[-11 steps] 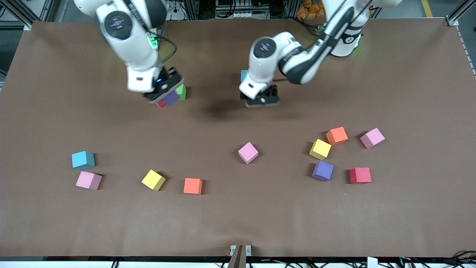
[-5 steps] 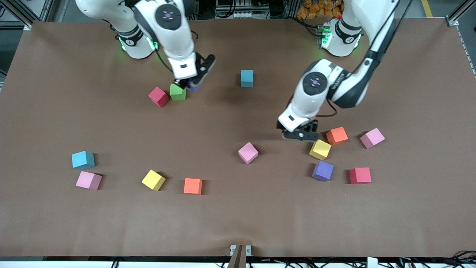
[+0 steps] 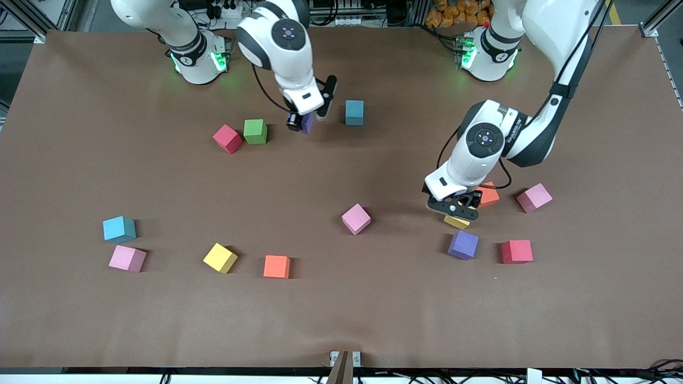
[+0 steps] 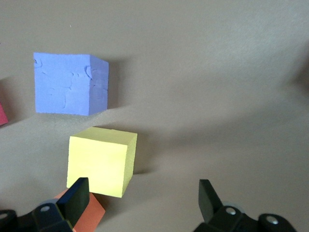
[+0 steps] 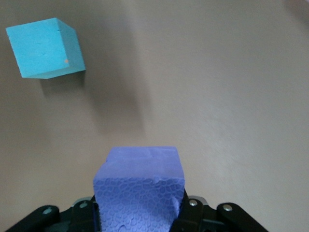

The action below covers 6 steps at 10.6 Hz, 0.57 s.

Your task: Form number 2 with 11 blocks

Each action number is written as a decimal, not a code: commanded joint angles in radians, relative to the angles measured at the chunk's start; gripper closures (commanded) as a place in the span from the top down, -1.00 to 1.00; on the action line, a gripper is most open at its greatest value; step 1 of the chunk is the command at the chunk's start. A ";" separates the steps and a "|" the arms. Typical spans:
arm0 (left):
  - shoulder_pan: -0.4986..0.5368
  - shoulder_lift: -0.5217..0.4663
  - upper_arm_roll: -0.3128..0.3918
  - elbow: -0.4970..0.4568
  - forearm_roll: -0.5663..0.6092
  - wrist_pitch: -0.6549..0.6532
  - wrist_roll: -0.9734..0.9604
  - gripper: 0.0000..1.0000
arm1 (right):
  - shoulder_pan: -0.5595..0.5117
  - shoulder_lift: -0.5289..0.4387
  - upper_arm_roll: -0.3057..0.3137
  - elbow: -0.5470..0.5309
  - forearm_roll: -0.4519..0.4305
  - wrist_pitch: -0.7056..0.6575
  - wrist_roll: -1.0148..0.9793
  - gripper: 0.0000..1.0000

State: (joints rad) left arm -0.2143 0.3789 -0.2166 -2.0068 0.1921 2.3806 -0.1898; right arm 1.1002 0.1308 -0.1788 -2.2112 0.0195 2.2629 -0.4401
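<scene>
We see a wide brown desk [image 3: 341,314] carrying loose foam cubes, with no digit laid out on it yet. The right gripper [image 3: 304,118] hangs over the strip of desk between the green cube [image 3: 255,131] and a blue cube [image 3: 354,112], its jaws clamped on a purple cube [image 5: 140,191] (the right wrist view shows the cube filling the gap between them). The left gripper [image 3: 454,209] hangs well above a yellow cube [image 4: 101,161] toward the left arm's end of the desk, its jaws spread apart; in the left wrist view one black fingertip [image 4: 73,197] overlaps that cube's corner, but it does not touch. An orange cube [image 3: 488,194] lies just beside the yellow one, partly hidden by the arm, and a second purple cube [image 3: 463,245] lies nearer the front camera, with a red cube [image 3: 516,251] beside it and a pink cube [image 3: 534,197] farther toward the left arm's end. Another pink cube [image 3: 356,218] rests alone near the middle of the desk. Toward the right arm's end, a second red cube [image 3: 228,138] touches the green one, while a second blue cube [image 3: 118,229], a third pink cube [image 3: 127,258], a second yellow cube [image 3: 220,258] and a second orange cube [image 3: 277,266] lie scattered nearer the front camera.
</scene>
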 commanded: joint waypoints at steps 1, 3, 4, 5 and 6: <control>-0.002 0.015 0.028 0.020 -0.016 -0.012 0.113 1.00 | 0.061 0.081 -0.005 0.005 0.010 0.088 -0.019 -0.23; -0.002 0.018 0.052 0.020 -0.019 -0.012 0.173 1.00 | 0.090 0.131 -0.004 0.007 0.010 0.131 -0.019 -0.23; -0.002 0.021 0.062 0.022 -0.019 -0.011 0.176 1.00 | 0.104 0.145 0.007 0.007 0.010 0.148 -0.009 -0.23; -0.002 0.025 0.071 0.022 -0.020 -0.008 0.176 1.00 | 0.110 0.161 0.012 0.010 0.011 0.155 -0.008 -0.23; -0.001 0.029 0.075 0.022 -0.020 -0.006 0.176 1.00 | 0.115 0.176 0.021 0.014 0.011 0.167 -0.008 -0.23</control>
State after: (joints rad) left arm -0.2121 0.3971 -0.1513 -2.0007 0.1921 2.3806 -0.0413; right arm 1.2042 0.2859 -0.1647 -2.2105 0.0202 2.4173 -0.4408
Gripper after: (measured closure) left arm 0.000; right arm 0.463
